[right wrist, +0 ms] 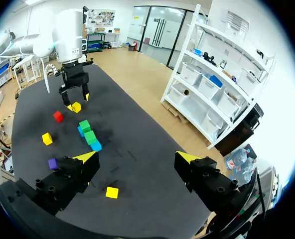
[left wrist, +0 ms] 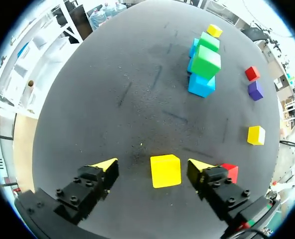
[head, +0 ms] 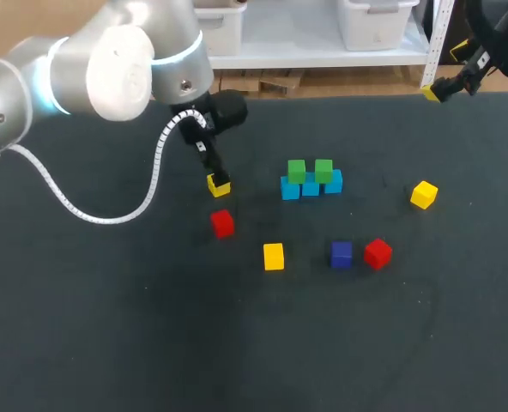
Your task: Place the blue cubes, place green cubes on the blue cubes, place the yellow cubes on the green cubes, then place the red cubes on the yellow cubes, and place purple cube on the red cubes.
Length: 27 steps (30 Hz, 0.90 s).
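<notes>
On the dark matte tabletop (head: 108, 326), three small blue cubes (head: 311, 186) are topped by two green cubes (head: 297, 171). The yellow step is judged in hand: a small yellow cube (left wrist: 165, 171) lies untouched between the spread fingers of the left end effector (left wrist: 152, 163), so closing is called for next. The right end effector (right wrist: 136, 155) is held apart, empty.

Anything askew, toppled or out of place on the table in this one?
Nothing stands out. The green cubes sit level on the row of blue cubes. The red cubes, purple cube and loose yellow cubes lie flat on the table. The left gripper is open around a third yellow cube, not touching it.
</notes>
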### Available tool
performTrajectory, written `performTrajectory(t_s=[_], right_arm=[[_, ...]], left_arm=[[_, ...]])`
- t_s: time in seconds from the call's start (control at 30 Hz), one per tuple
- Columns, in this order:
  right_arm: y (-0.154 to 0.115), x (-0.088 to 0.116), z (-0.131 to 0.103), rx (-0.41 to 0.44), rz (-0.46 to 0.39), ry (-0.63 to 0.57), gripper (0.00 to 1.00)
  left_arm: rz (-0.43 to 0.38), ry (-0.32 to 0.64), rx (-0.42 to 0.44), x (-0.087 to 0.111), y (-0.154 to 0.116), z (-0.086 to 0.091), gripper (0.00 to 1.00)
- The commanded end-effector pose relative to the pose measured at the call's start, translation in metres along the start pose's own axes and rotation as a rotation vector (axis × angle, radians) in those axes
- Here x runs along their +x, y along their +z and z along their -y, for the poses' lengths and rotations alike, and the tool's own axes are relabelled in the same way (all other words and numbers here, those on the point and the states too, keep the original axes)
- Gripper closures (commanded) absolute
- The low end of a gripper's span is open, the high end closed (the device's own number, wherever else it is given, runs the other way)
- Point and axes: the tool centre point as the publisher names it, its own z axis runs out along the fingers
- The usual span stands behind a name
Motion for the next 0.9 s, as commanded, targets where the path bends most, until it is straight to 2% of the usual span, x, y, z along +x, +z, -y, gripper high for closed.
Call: performTrajectory(t_s=[0.03, 0.07, 0.33, 0.47, 0.63, 0.73, 0.9], right_arm=[[0.0, 0.0, 0.0, 0.0, 0.0, 0.0, 0.0], [0.0, 0.0, 0.0, 0.0, 0.0, 0.0, 0.0], [0.0, 0.0, 0.0, 0.0, 0.0, 0.0, 0.0], [0.0, 0.0, 0.0, 0.0, 0.0, 0.0, 0.0], [0.0, 0.0, 0.0, 0.0, 0.0, 0.0, 0.0], [0.0, 0.0, 0.0, 0.0, 0.0, 0.0, 0.0], [0.0, 0.0, 0.0, 0.0, 0.0, 0.0, 0.0]], left_arm=[[-0.011, 0.004, 0.015, -0.006, 0.001, -0.008, 0.83], [-0.015, 0.007, 0.02, -0.006, 0.001, -0.008, 1.0], [-0.023, 0.02, 0.033, -0.002, -0.01, -0.004, 1.0], [-0.015, 0.093, 0.038, -0.007, -0.027, 0.004, 1.0], [-0.019, 0.19, 0.028, -0.025, -0.056, 0.014, 1.0], [-0.008, 0.24, -0.007, -0.04, -0.073, 0.02, 1.0], [0.025, 0.318, -0.035, -0.066, -0.089, 0.036, 1.0]])
